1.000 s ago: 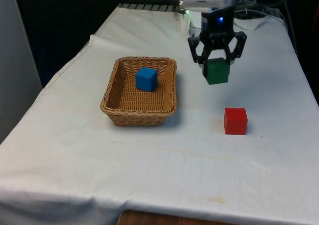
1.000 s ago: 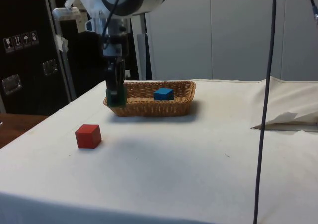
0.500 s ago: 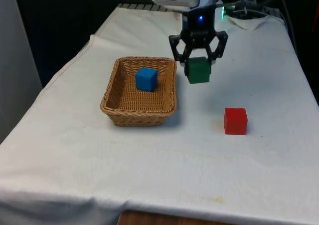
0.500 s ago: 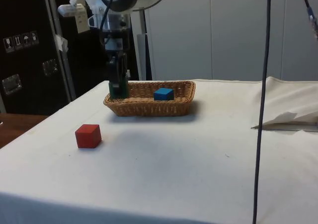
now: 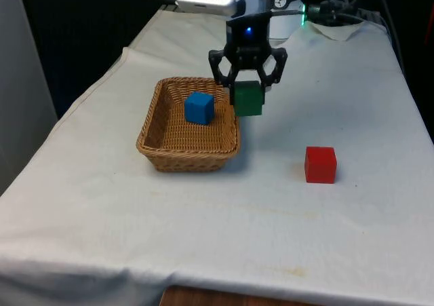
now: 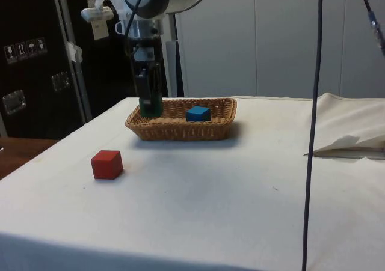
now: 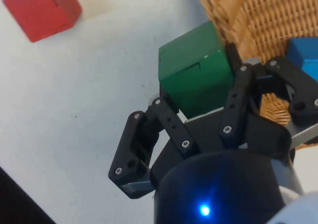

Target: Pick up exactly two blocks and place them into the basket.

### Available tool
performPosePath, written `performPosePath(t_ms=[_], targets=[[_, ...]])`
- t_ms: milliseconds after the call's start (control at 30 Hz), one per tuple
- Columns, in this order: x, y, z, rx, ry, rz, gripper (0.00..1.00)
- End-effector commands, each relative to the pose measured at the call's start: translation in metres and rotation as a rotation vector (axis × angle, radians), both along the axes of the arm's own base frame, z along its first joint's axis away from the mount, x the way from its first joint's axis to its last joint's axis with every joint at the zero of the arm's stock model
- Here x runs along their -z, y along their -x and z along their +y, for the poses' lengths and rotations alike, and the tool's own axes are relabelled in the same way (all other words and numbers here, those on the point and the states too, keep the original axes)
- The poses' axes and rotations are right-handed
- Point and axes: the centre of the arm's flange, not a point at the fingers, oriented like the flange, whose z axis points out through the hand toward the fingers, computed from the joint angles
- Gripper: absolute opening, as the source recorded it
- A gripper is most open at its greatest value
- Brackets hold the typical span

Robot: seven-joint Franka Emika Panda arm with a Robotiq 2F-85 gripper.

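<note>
My gripper (image 5: 247, 92) (image 6: 149, 106) (image 7: 196, 92) is shut on a green block (image 5: 248, 98) (image 6: 150, 107) (image 7: 195, 75) and holds it in the air, right at the basket's edge on the front view's right. The wicker basket (image 5: 163, 150) (image 6: 174, 130) (image 7: 258, 15) has a blue block (image 5: 199, 107) (image 6: 197, 113) (image 7: 304, 54) lying inside it. A red block (image 5: 320, 164) (image 6: 107, 164) (image 7: 42, 9) rests on the white cloth, to the front view's right of the basket and nearer the camera.
A crumpled bit of cloth (image 6: 352, 143) lies at the side view's right, with a dark cable (image 6: 313, 121) hanging in front of it. The table's edge (image 5: 88, 96) runs close past the basket on the front view's left.
The gripper has carried the green block towards the front view's left, from above the open cloth to the basket's rim. The blue and red blocks have not moved.
</note>
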Motion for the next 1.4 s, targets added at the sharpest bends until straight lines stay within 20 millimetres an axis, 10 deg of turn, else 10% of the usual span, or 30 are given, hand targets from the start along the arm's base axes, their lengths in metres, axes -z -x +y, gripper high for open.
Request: performPosePath(t_ms=[0,1367], targets=[[0.001,0.000,-0.002,0.004,0.002,0.001,0.05],[0.065,-0.020,-0.103,0.146,0.069,0.030,0.05]])
